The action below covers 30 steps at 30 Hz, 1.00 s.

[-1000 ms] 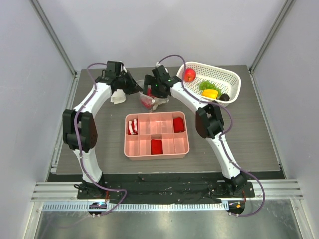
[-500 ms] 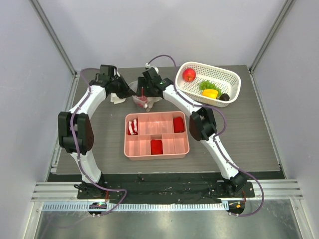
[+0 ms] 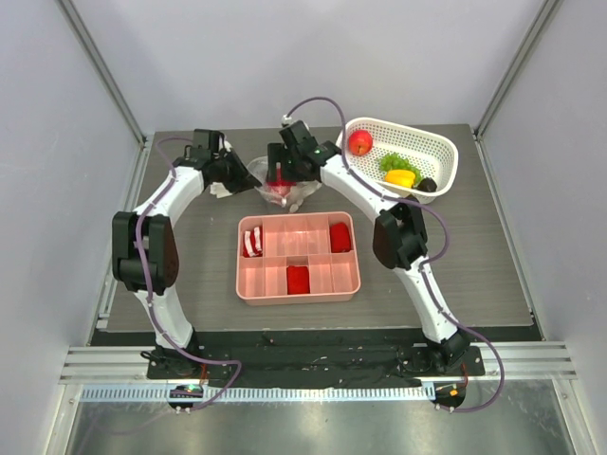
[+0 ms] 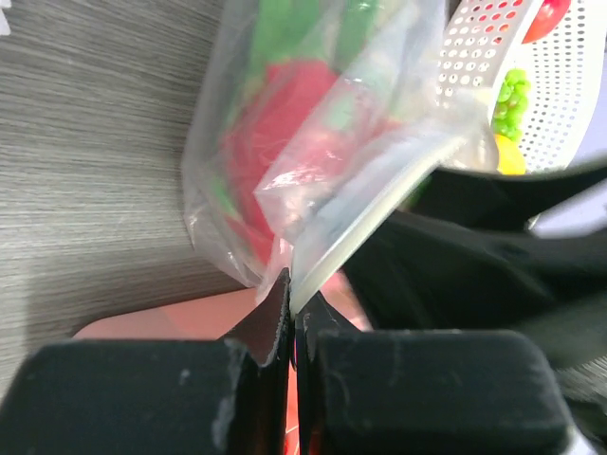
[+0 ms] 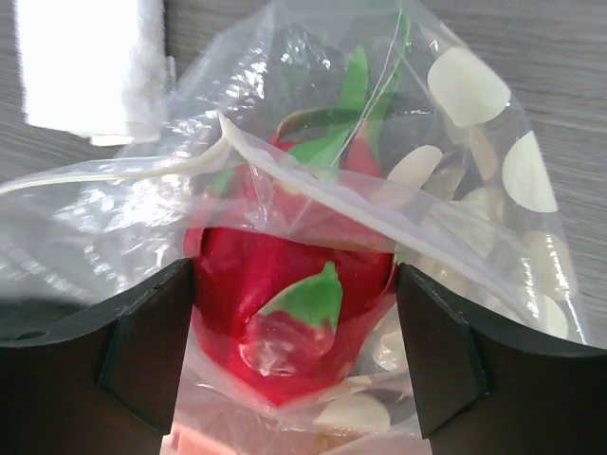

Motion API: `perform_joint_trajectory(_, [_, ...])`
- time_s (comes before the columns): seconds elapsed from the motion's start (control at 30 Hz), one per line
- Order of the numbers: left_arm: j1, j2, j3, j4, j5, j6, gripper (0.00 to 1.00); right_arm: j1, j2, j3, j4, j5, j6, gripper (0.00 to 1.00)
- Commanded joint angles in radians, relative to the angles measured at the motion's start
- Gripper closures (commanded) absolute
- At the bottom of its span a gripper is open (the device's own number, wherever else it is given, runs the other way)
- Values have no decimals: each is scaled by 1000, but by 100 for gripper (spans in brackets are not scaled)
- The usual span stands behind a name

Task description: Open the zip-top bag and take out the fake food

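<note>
The clear zip-top bag (image 3: 282, 190) sits at the back of the table, between my two grippers. My left gripper (image 3: 251, 177) is shut on the bag's zip strip, as the left wrist view (image 4: 292, 289) shows. The bag (image 4: 313, 142) holds a red fake fruit with green leaves (image 5: 285, 275) and pale slices. My right gripper (image 3: 283, 173) is over the bag; in its wrist view (image 5: 294, 284) its two fingers press both sides of the red fruit. I cannot tell whether plastic lies between the fingers and the fruit.
A white basket (image 3: 448, 152) at the back right holds a red apple (image 3: 360, 142), green grapes, a yellow pepper (image 3: 400, 177) and a dark piece (image 3: 429, 185). A pink compartment tray (image 3: 242, 277) lies in the middle. A white rolled cloth (image 3: 225, 187) lies beside the left gripper.
My right gripper swung left, then came back a little and up. My left gripper shifted slightly and still holds the bag's edge.
</note>
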Motion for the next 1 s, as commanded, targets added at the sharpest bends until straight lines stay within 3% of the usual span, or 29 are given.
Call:
perform_joint_trajectory(0.0, [-8, -16, 24, 46, 16, -19, 100, -15, -210, 11, 53, 1, -15, 99])
perform_joint_trajectory(0.17, [-36, -18, 35, 56, 13, -23, 100, -45, -250, -19, 49, 24, 3, 99])
perform_joint_trajectory(0.4, [-89, -11, 86, 6, -29, 35, 100, -142, -265, -17, 13, -184, 247, 99])
perform_joint_trajectory(0.67, [-91, 7, 104, -78, -145, 63, 100, -85, -258, -29, -42, -171, 57, 99])
perform_joint_trajectory(0.83, [-90, 51, 113, -123, -125, 58, 100, -42, -216, -23, -74, -139, 5, 98])
perform_joint_trajectory(0.97, [-90, 55, 107, -92, -87, 50, 100, -39, -178, -43, -97, -62, -18, 78])
